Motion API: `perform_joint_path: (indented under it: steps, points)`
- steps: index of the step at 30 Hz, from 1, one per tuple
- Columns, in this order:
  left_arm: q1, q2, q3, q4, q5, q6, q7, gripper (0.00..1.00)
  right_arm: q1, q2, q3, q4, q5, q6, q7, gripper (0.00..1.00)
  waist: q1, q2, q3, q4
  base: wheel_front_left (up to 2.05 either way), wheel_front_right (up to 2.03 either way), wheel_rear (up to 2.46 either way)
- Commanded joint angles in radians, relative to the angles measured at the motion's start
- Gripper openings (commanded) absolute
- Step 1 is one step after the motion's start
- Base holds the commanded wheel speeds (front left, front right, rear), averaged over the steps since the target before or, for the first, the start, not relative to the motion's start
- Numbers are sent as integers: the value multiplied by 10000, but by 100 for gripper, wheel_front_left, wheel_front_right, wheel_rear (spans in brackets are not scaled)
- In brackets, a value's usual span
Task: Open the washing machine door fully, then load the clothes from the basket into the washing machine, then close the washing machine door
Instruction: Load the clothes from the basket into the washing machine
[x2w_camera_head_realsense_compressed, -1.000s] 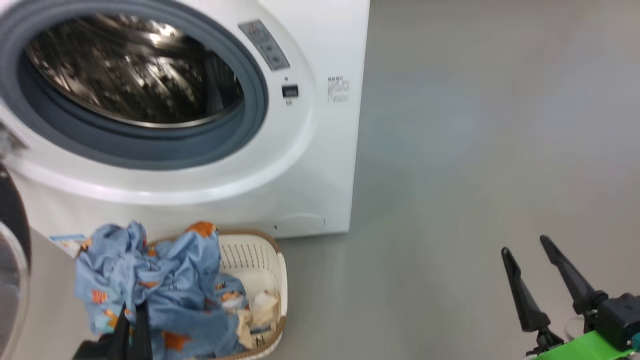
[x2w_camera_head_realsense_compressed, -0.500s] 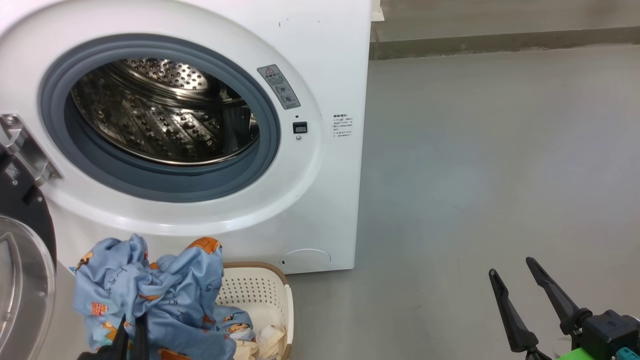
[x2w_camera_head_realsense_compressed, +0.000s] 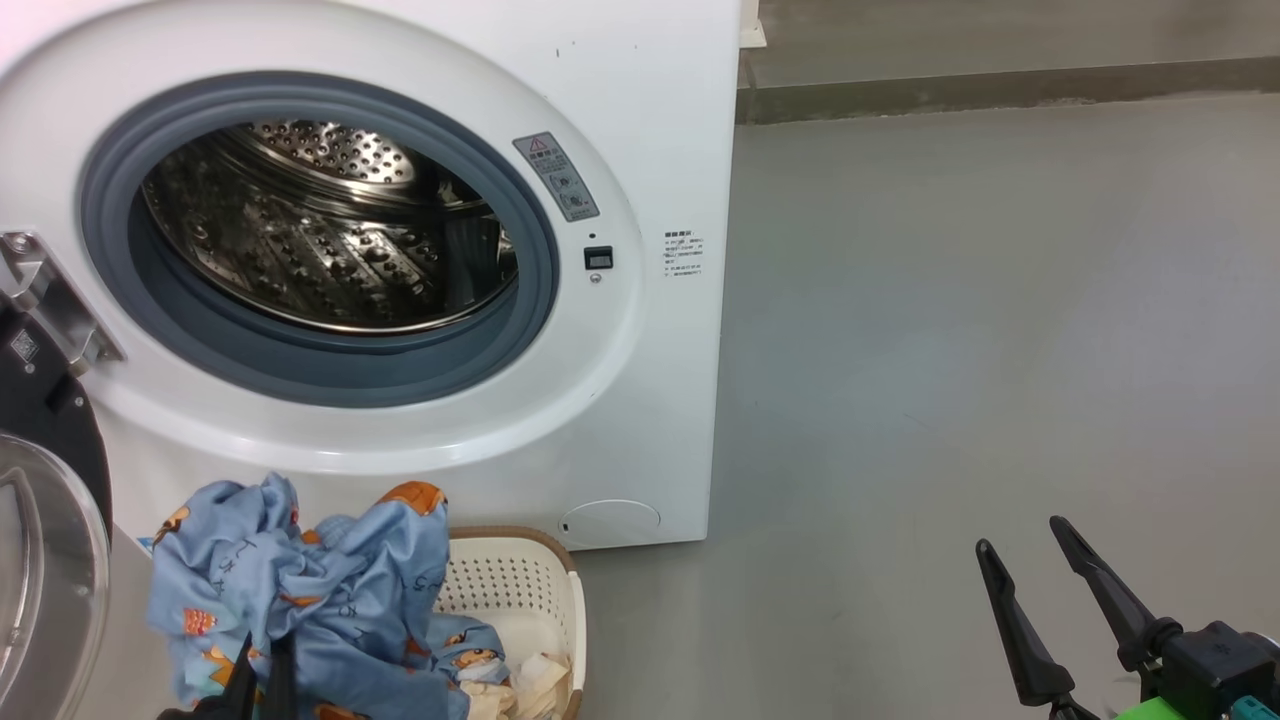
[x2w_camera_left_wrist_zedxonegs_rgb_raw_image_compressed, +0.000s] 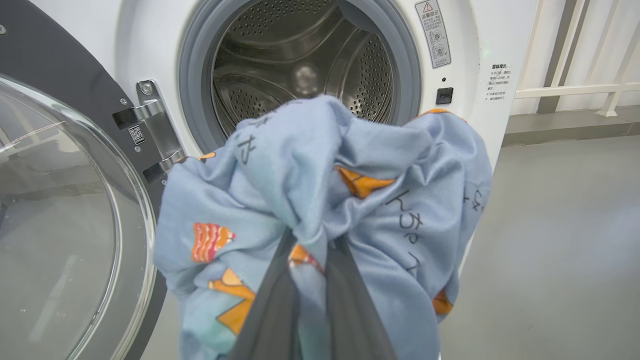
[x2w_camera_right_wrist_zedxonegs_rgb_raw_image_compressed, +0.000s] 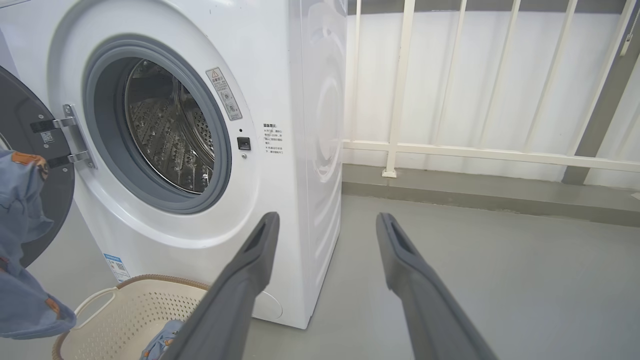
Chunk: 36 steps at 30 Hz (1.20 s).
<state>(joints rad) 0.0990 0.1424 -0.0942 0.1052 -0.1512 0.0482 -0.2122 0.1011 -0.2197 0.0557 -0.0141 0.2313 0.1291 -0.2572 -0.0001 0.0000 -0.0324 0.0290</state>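
One blue garment (x2w_camera_left_wrist_zedxonegs_rgb_raw_image_compressed: 320, 190) bunched upright over the left claw (x2w_camera_left_wrist_zedxonegs_rgb_raw_image_compressed: 315, 240) clamping it; the right claw (x2w_camera_right_wrist_zedxonegs_rgb_raw_image_compressed: 327, 217) gapes apart. Nothing's shifted.

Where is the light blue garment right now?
Lower left of the head view: the light blue garment is bunched in the shut left gripper, held up over the basket, in front of the washing machine below its opening.

The white washing machine (x2w_camera_head_realsense_compressed: 650, 400) stands empty, and the washing machine door (x2w_camera_left_wrist_zedxonegs_rgb_raw_image_compressed: 60, 200) is swung wide open on its left. A bunched light blue garment (x2w_camera_head_realsense_compressed: 320, 590) with orange prints hangs above the basket (x2w_camera_head_realsense_compressed: 510, 590), where cream clothes (x2w_camera_head_realsense_compressed: 530, 680) lie.
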Motion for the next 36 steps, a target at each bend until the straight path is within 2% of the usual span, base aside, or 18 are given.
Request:
perform_joint_path:
  steps: [1, 12, 22, 28, 36]
  points:
    - [-307, 170, 310, -343, -21, 76, -32, 0, -130, -133, 212, -231, -26, 16, -46, 100, 1, 0, 3, -2, 0, 0, 0]
    - [-620, 129, 136, -118, -78, 107, -40, 0, -119, -111, 172, -269, -4, 16, -46, 100, 1, 0, 153, 48, 0, 0, 0]
    - [-1967, 23, 221, 1152, -539, -102, -104, 0, -364, -196, 312, -388, 50, 16, -46, 100, 1, 0, 785, -174, 0, 0, 0]
    - [-3597, -14, 245, 2499, -901, -391, 68, 0, -727, -319, 264, -608, 112, 16, -46, 100, 1, 0, 1750, -408, 0, 0, 0]
    - [-6253, 310, 449, 4357, -1355, -807, 631, 0, -1468, -382, 39, -1100, 171, 16, -46, 100, 1, 0, 3501, -890, 0, 0, 0]
